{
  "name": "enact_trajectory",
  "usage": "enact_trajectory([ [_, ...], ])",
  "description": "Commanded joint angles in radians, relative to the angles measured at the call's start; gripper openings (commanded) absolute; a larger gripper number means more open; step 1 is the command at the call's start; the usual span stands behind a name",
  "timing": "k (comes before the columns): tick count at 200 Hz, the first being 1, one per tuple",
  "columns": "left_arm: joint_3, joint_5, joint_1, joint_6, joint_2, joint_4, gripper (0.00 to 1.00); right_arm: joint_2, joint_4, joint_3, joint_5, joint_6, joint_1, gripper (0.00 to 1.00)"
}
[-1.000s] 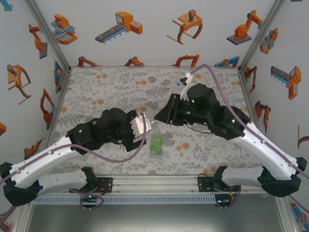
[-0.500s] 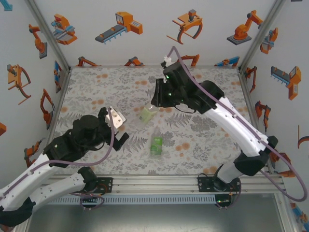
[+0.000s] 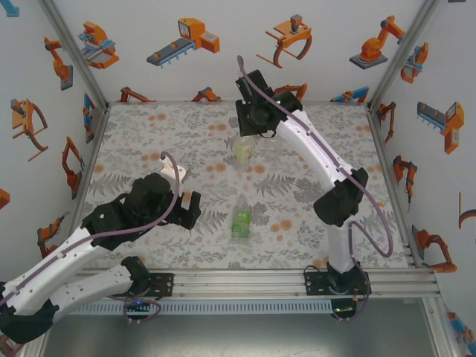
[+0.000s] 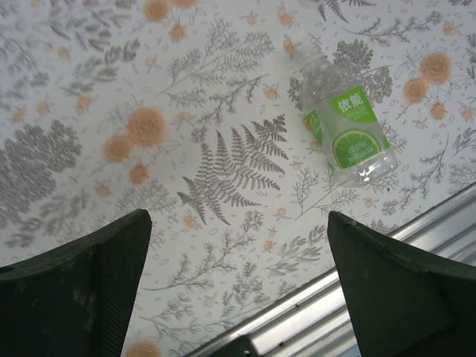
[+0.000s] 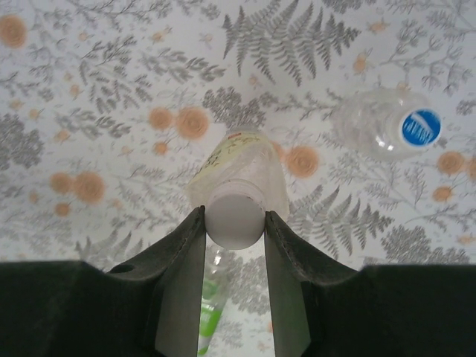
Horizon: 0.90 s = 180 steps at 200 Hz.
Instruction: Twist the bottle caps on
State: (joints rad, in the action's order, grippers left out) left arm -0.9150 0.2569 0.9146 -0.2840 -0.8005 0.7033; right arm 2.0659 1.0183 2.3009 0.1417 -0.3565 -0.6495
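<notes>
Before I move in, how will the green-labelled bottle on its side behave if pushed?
Likely rolls: the green-labelled bottle is round and lies on its side. It looks clear and empty, so probably light and easily dented.

Clear glossy plastic bottle [image 4: 343, 123] with a slick green label — matt floral table cover [image 4: 223, 89], smooth metal rail [image 4: 312, 316].

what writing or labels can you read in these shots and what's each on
"依能": white characters on the green-label bottle.
Small print below it: too small to read.
Print on the pale-label bottle: blurred, unreadable.
White marking on the blue cap: unreadable.
</notes>
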Motion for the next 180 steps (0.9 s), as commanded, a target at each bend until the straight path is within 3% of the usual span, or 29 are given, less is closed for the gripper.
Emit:
enact_trajectory([
  [1,0.022,-0.019,-0.006,-0.178,-0.044,0.037,0.92,0.063,0.03,0.112,0.007,0.072,0.028,0.13],
  [34,0.034,-0.05,-0.006,-0.28,-0.087,0.055,0.91,0.162,0.062,0.239,-0.021,0.106,0.053,0.14],
  [64,0.046,-0.048,-0.006,-0.353,-0.094,0.066,0.96,0.193,0.063,0.243,-0.035,0.11,0.062,0.17],
  [87,0.068,-0.053,-0.006,-0.409,-0.086,0.045,1.0,0.203,0.063,0.225,-0.033,0.119,0.067,0.27],
  [127,0.097,-0.046,-0.006,-0.497,-0.045,0.02,0.97,0.204,0.054,0.222,-0.033,0.13,0.067,0.49],
  [156,0.102,-0.03,-0.007,-0.557,-0.035,0.047,1.0,0.196,0.038,0.244,-0.034,0.143,0.067,0.54],
  [180,0.098,-0.024,-0.007,-0.623,-0.064,0.093,0.96,0.188,0.034,0.274,-0.04,0.145,0.067,0.54],
])
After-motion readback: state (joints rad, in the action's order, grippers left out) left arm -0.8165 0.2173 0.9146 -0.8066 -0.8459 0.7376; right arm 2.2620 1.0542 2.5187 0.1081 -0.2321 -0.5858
